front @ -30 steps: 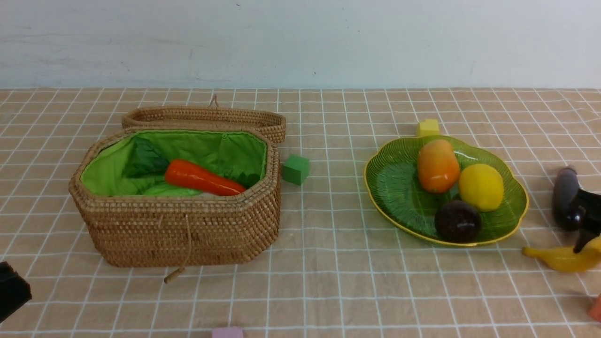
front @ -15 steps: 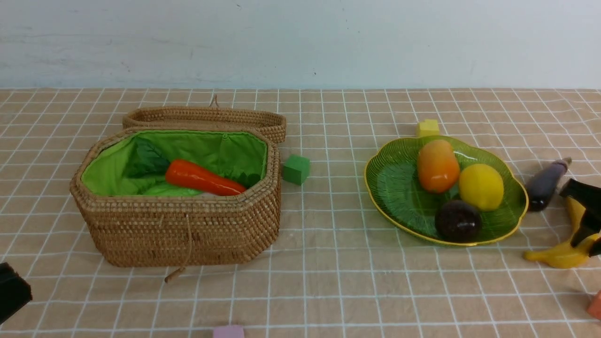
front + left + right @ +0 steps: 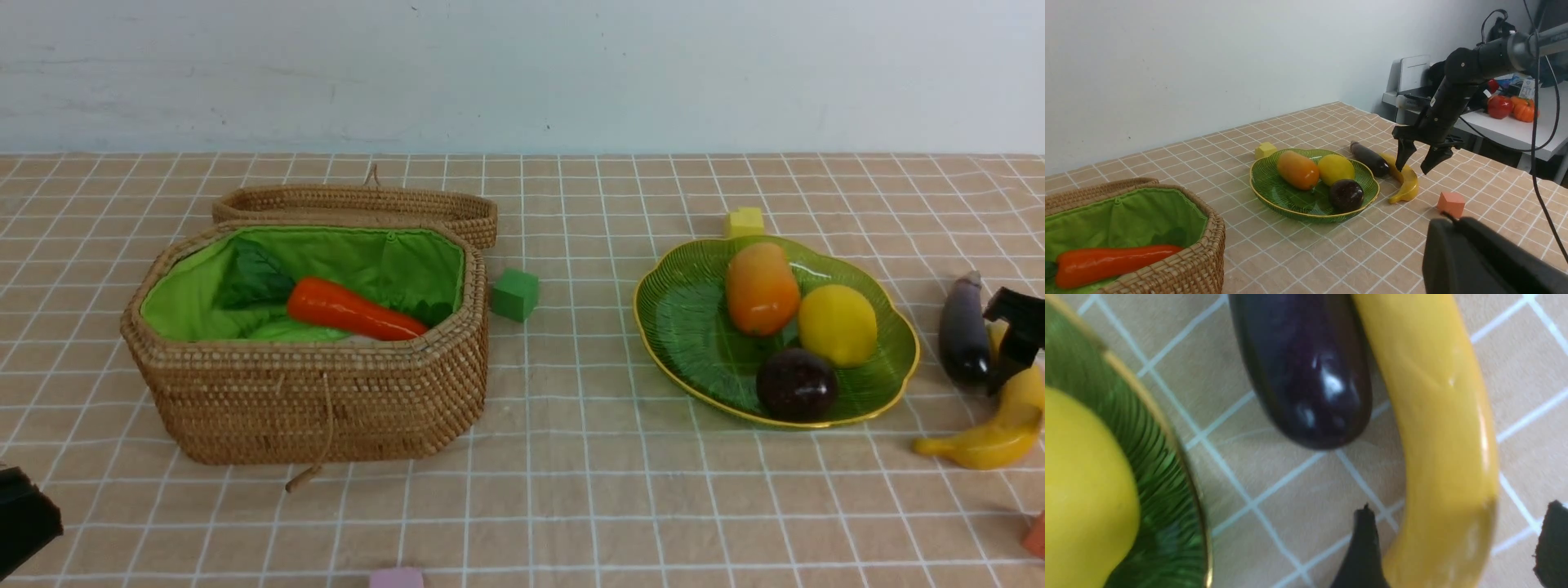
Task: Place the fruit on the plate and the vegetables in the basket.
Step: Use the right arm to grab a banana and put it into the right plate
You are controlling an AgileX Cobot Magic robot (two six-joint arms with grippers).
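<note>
The wicker basket (image 3: 326, 392) stands open at the left with a carrot (image 3: 351, 310) on its green lining. A mango (image 3: 761, 287), a lemon (image 3: 837, 325) and a mangosteen (image 3: 796, 384) lie on the green plate (image 3: 678, 327). Right of the plate an eggplant (image 3: 963, 331) and a banana (image 3: 992, 433) lie side by side on the cloth. My right gripper (image 3: 1457, 522) is open, low over the banana (image 3: 1445, 416), one finger on each side of it, with the eggplant (image 3: 1306, 363) just beyond. My left gripper (image 3: 1453, 222) is shut and empty at the near left.
The basket's lid (image 3: 359, 204) lies flat behind it. Small foam cubes are scattered about: green (image 3: 514, 294) beside the basket, yellow (image 3: 744, 221) behind the plate, pink (image 3: 396, 578) at the front edge, orange (image 3: 1037, 535) at the near right.
The eggplant has been swung aslant and back again. The banana has turned from lying crosswise to curving away from me. My right gripper moved farther back, narrowed, then opened again.
</note>
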